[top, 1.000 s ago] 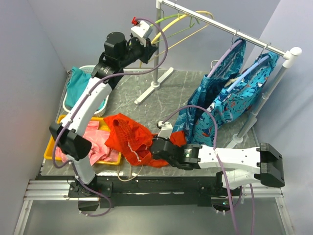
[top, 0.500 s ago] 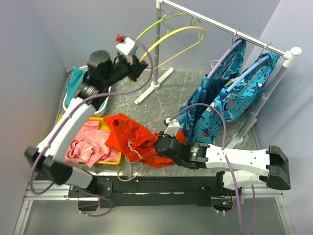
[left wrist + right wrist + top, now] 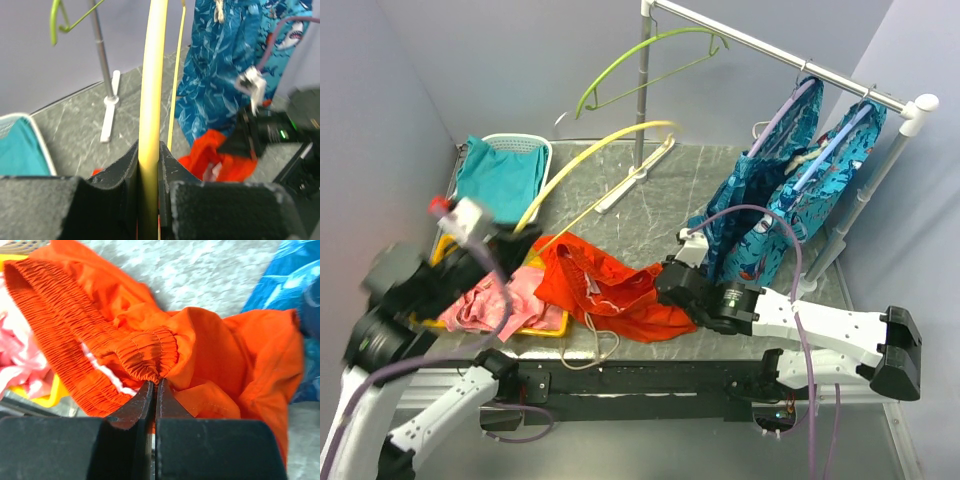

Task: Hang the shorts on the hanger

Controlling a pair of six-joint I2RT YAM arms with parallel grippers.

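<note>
The red-orange shorts (image 3: 605, 290) lie crumpled on the table's near middle, partly over the yellow tray. My right gripper (image 3: 667, 283) is shut on their gathered waistband, seen close in the right wrist view (image 3: 155, 384), where the shorts (image 3: 220, 350) spread beyond the fingers. My left gripper (image 3: 512, 243) is shut on the yellow hanger (image 3: 595, 148), which is off the rail and arcs from near left toward the rack post. In the left wrist view the hanger (image 3: 153, 75) runs straight up between my shut gripper's (image 3: 149, 165) fingers, and the shorts (image 3: 212, 157) show below it.
A lime-green hanger (image 3: 640, 55) hangs on the white rail (image 3: 760, 48). Teal patterned garments (image 3: 780, 190) hang at the right. A pink cloth (image 3: 495, 300) lies in the yellow tray (image 3: 548, 331). A white basket (image 3: 542, 150) holds teal cloth at far left. The rack foot (image 3: 635, 175) lies mid-table.
My left arm has swung down from the rail to the near left, carrying the yellow hanger off the rail. My right gripper has drawn the shorts slightly to the right.
</note>
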